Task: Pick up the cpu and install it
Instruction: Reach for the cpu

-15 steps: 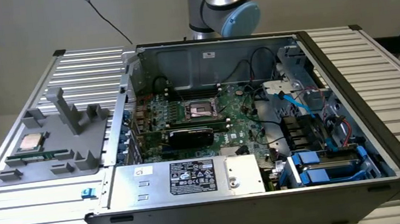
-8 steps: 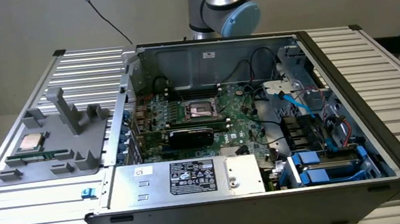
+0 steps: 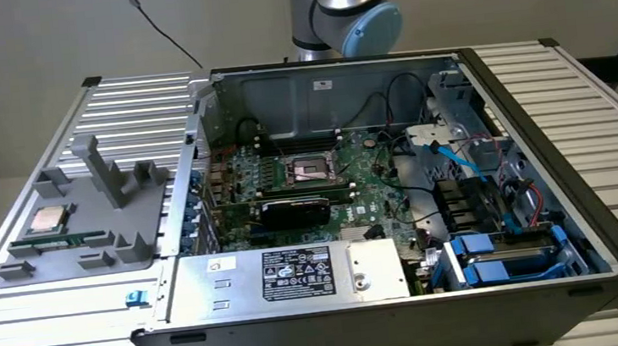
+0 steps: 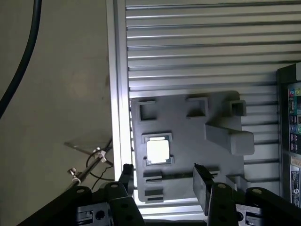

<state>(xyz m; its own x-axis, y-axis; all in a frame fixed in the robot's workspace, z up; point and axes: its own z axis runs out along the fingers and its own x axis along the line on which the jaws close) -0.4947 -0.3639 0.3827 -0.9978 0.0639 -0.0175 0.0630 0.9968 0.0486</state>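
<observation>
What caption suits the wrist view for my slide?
Open gripper hovers over the cpu, which lies in its recess on the grey fixture.

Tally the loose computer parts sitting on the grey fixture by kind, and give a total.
cpu: 1
memory stick: 1
Total: 2, both lying on the grey fixture

One cpu (image 3: 46, 219), one tray (image 3: 80, 246), one case (image 3: 313, 96)
</observation>
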